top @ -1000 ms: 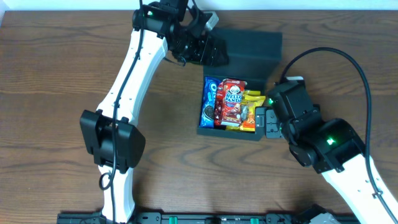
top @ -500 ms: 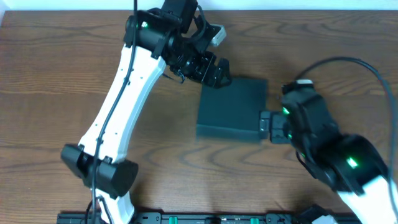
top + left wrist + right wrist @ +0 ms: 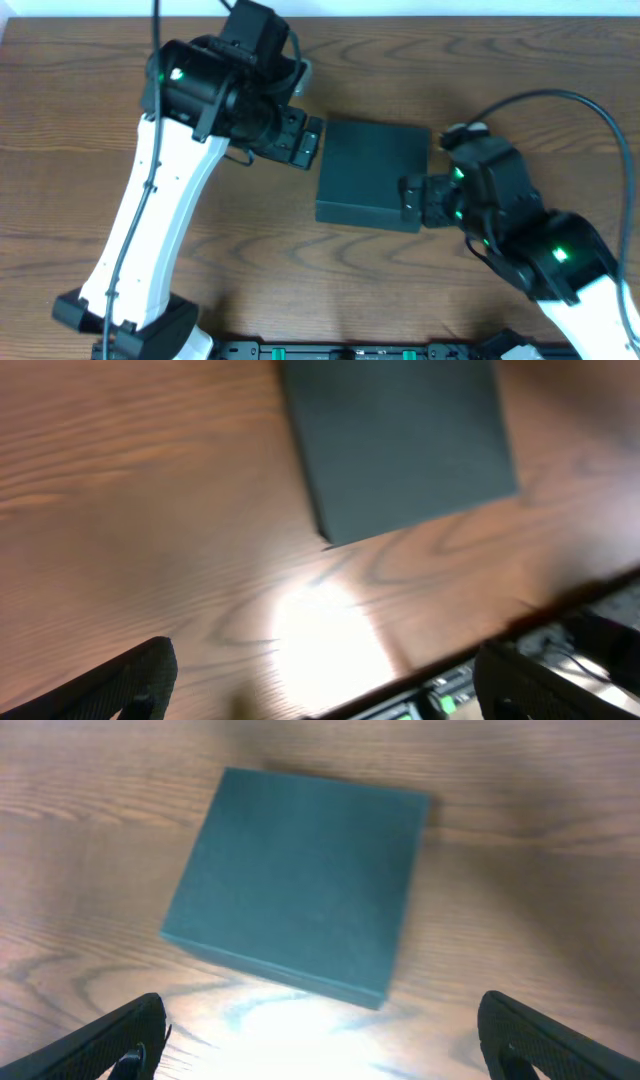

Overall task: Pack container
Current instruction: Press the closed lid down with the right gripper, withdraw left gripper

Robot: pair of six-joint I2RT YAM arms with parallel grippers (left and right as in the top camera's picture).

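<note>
The container point(image 3: 368, 172) is a dark teal-black square box lying on the table with its lid shut flat; nothing inside shows. It also shows in the left wrist view point(image 3: 400, 440) and in the right wrist view point(image 3: 300, 880). My left gripper point(image 3: 306, 143) is open and empty just left of the box's far left corner. My right gripper point(image 3: 412, 198) is open and empty at the box's right front corner. In both wrist views the fingers stand wide apart over bare wood.
The brown wooden table point(image 3: 80, 150) runs to a pale wall at the back. A black rail with green lights point(image 3: 330, 350) lies along the table's front edge. A black cable point(image 3: 560, 110) loops over the right arm.
The lid went from standing open over the snack packets to shut flat. My left gripper has moved away from the lid, up and to the left. My right gripper has stayed by the box's right side.
</note>
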